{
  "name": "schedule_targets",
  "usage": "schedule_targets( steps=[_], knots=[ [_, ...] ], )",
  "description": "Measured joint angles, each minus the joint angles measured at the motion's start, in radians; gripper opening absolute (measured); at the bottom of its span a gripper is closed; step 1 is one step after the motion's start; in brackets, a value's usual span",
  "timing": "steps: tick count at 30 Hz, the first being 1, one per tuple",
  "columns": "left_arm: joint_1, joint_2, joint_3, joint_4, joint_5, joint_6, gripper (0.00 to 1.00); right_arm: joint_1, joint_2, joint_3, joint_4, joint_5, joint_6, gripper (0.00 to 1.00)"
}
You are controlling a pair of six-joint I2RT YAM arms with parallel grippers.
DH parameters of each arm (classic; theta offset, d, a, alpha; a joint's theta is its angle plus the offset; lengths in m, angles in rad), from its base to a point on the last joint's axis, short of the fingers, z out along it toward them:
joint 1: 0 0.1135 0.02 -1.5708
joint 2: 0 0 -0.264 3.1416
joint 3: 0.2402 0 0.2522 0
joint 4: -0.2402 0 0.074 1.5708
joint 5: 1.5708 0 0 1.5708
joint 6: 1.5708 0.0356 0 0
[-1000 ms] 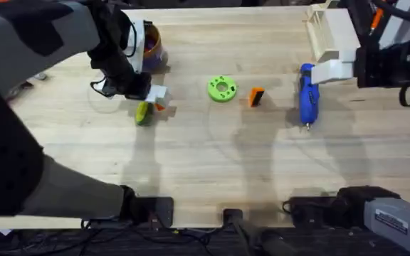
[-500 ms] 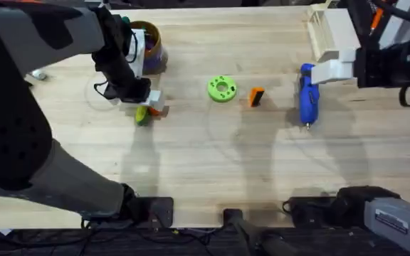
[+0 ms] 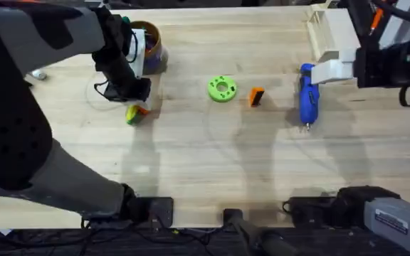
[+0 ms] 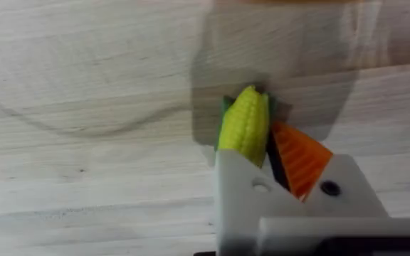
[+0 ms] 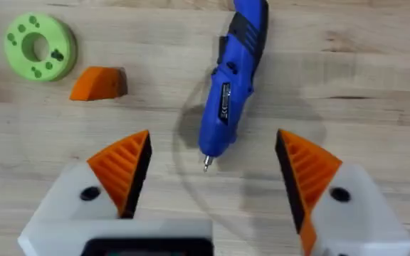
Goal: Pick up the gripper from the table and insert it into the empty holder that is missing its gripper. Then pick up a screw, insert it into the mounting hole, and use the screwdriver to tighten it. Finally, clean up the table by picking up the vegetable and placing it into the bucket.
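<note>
Vegetable step: the left gripper (image 4: 265, 153) is pinching the vegetable (image 4: 244, 125), its bare white holder (image 4: 244, 195) pressing one side and its one orange finger (image 4: 299, 158) the other, low over the bench well in from the left edge.
Vegetable placement: it is not yet in the bucket (image 3: 150, 44), which is standing near the far left corner, beyond the left gripper (image 3: 135, 111).
Gripper piece: the gripper (image 3: 256, 96) is lying loose on the bench near the middle, beside a lime-green disc (image 3: 222, 88); the holder is carrying no orange piece, so insertion appears undone.
Screw step: no screw is clearly showing and the mount is bare, so this looks undone too.
Screwdriver: the screwdriver (image 5: 230, 85) is lying on the bench toward the right edge, untouched, tip toward the near edge.
Right gripper: the right gripper (image 5: 212, 171) is hovering above the screwdriver, its fingers spread wide and holding nothing.
Judgement: the cleanup is being worked ahead of the assembly; most of the task is remaining.
</note>
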Motion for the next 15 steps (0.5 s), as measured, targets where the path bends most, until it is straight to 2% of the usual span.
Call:
schedule_targets(
  steps=[10,15],
  knots=[
    [0.0,0.0,0.004,-0.002,0.006,0.0,0.005,0.0,0.0,0.0,0.0,0.0,0.0,0.99],
    [-0.013,-0.018,0.056,-0.033,0.013,0.0,0.005,0.0,0.0,0.0,0.0,0.0,0.0,0.991]
  ],
)
